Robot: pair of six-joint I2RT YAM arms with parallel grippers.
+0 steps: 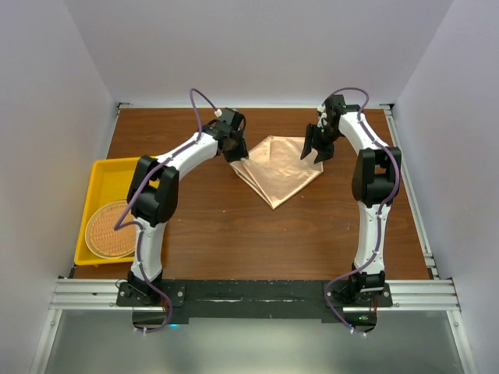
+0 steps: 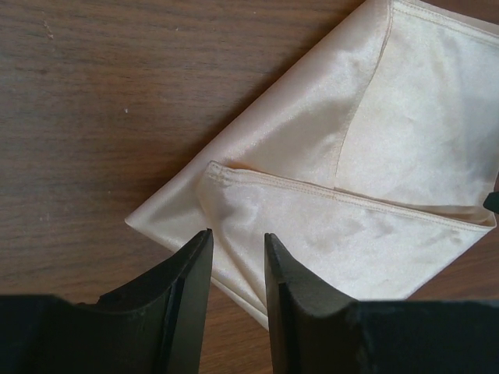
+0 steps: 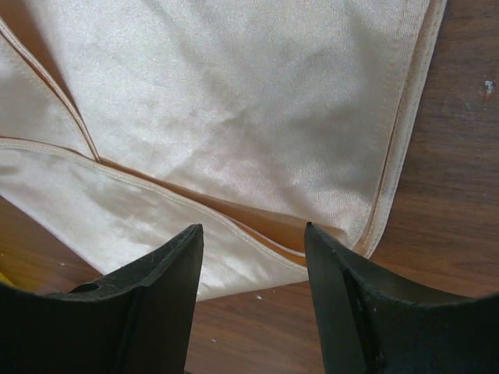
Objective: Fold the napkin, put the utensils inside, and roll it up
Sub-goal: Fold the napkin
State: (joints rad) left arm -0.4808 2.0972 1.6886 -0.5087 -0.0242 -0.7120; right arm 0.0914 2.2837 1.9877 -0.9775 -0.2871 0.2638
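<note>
A large peach-orange satin napkin (image 1: 277, 167) lies folded on the brown wooden table (image 1: 234, 226), toward the far side and about midway between the two arms. From above it looks like a rough kite whose point faces the arm bases. Its layers overlap, with the hemmed edges showing as thin lines across the sheen. The left gripper (image 2: 238, 234) hangs over the cloth's left corner. Its two black fingers (image 2: 193, 269) are parted only a little, the napkin shows flat through the narrow gap, and nothing is caught between them. The right gripper (image 3: 253, 227) sits over the napkin's far right corner, where the doubled hem turns back on itself. Its jaws stand noticeably wider apart than the left's, and they are not holding anything either. From the overhead view I cannot tell whether either set of fingertips actually touches the fabric. Well off to the left, at the table's edge, is a yellow plastic tray (image 1: 97, 167) with a round woven wicker mat (image 1: 111, 231) lying inside it.
</note>
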